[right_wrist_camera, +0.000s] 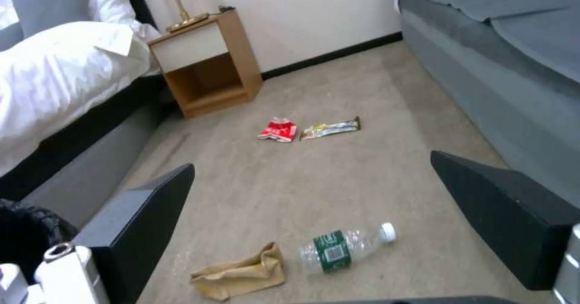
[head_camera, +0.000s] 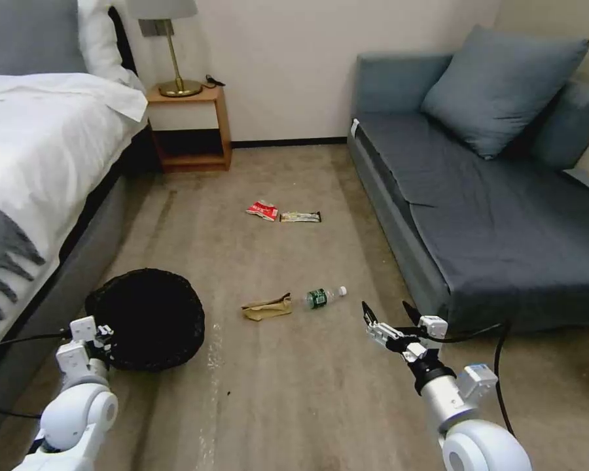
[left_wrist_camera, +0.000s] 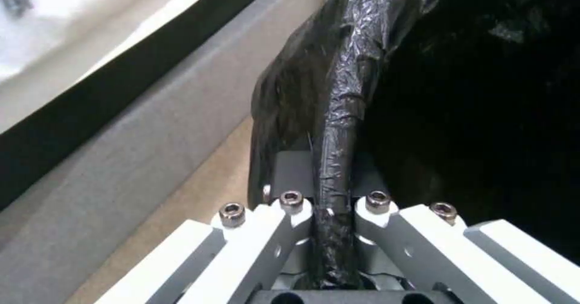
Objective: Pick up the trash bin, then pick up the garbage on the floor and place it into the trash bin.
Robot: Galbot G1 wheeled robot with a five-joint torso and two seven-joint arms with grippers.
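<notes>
The trash bin (head_camera: 147, 317), lined with a crinkly black bag, is low beside the bed. My left gripper (head_camera: 103, 340) is shut on its near rim (left_wrist_camera: 338, 127); the black plastic runs between the fingers (left_wrist_camera: 284, 222). My right gripper (head_camera: 389, 311) hovers open over the floor, just right of the clear bottle (head_camera: 324, 296) with a green label and the crumpled brown paper bag (head_camera: 267, 306). Both lie below its spread fingers (right_wrist_camera: 142, 218) in the right wrist view: bottle (right_wrist_camera: 341, 249), paper bag (right_wrist_camera: 242, 272). Farther off lie the red-white snack packet (head_camera: 262, 210) and the bar wrapper (head_camera: 300, 216).
A bed (head_camera: 39, 150) with white bedding lines the left side. A wooden nightstand (head_camera: 193, 127) with a brass lamp (head_camera: 173, 46) stands at the back wall. A grey sofa (head_camera: 491, 216) lines the right. Open carpet lies between them.
</notes>
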